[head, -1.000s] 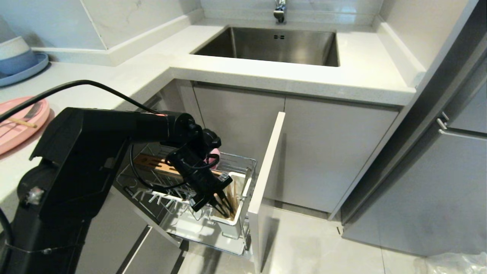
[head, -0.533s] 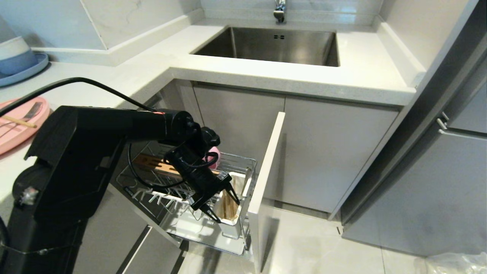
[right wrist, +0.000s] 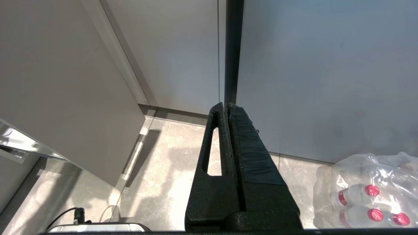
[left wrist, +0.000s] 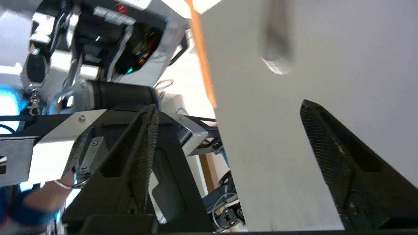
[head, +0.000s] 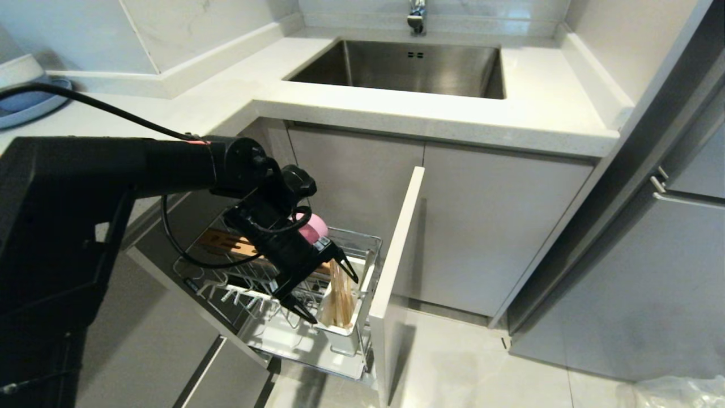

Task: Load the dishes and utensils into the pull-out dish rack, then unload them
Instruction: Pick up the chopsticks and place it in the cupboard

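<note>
The pull-out dish rack (head: 371, 242) stands drawn out below the counter, its grey door front (head: 397, 249) towards the floor. Light-wood chopsticks (head: 340, 294) stand in its white utensil holder (head: 345, 331). A pink bowl (head: 315, 228) sits deeper in the rack, beside the wooden bar (head: 218, 240). My left gripper (head: 331, 297) hangs open just above the holder with nothing between its fingers (left wrist: 147, 143). In the left wrist view the left gripper (left wrist: 227, 104) frames only a grey panel. My left arm hides the pink plate. My right gripper (right wrist: 227, 106) is shut, parked roughly level.
The sink (head: 408, 65) is set in the white counter (head: 544, 113) behind the rack. A blue plate (head: 25, 107) with bowls sits at the counter's far left. A tall grey appliance (head: 651, 272) stands at the right. A pack of bottles (right wrist: 369, 192) lies on the floor.
My left gripper has opened, letting go of the chopsticks, which now stand in the holder. It has risen a little, and the arm now covers the pink plate.
</note>
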Tool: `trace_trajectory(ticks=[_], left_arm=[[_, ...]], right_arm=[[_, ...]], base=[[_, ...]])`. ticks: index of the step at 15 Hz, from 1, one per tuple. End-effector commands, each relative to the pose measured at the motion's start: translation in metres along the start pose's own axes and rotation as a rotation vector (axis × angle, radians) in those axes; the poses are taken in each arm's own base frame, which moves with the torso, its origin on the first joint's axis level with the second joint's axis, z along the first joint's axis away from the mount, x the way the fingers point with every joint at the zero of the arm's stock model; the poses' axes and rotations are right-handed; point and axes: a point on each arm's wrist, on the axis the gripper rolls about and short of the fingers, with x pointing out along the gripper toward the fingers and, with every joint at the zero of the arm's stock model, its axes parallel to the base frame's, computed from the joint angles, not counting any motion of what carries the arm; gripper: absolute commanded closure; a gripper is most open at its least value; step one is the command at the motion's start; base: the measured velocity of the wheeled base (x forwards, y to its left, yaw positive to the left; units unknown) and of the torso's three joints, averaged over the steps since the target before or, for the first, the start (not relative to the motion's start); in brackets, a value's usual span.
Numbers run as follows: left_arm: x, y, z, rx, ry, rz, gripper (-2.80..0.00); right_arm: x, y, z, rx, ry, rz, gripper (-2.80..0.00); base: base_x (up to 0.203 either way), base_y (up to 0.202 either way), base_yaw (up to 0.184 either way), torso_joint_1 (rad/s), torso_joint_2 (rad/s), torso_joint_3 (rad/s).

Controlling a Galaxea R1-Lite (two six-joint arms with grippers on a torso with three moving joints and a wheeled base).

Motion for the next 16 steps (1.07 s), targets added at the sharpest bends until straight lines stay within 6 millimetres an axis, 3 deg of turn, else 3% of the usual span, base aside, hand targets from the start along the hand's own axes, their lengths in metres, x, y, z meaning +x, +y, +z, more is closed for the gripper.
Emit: trace_trajectory(ticks=[1, 6, 7, 13, 16], left_arm=[[-0.03, 0.0, -0.02, 0.032, -0.038, -0.057, -2.8], [-0.089, 0.006, -0.064, 0.117, -0.135, -0.177, -2.8], [-0.099, 0.009, -0.073, 0.134, -0.153, -0.198, -0.01], [-0.15, 0.027, -0.127, 0.238, -0.263, -0.313, 0.0], [-0.176, 0.04, -0.149, 0.299, -0.443, -0.345, 0.0]], right_arm=[[0.0, 0.0, 0.0, 0.0, 0.001, 0.0, 0.0], [0.0, 0.0, 0.0, 0.0, 0.001, 0.0, 0.0], [0.0, 0.0, 0.0, 0.0, 0.001, 0.0, 0.0], [0.0, 0.0, 0.0, 0.0, 0.001, 0.0, 0.0], [0.0, 0.0, 0.0, 0.0, 0.001, 0.0, 0.0]], base=[[0.0, 0.0, 0.0, 0.0, 0.0, 0.0], [0.0, 0.0, 0.0, 0.0, 0.0, 0.0], [0.0, 0.0, 0.0, 0.0, 0.0, 0.0], [0.0, 0.0, 0.0, 0.0, 0.0, 0.0], [0.0, 0.0, 0.0, 0.0, 0.0, 0.0]])
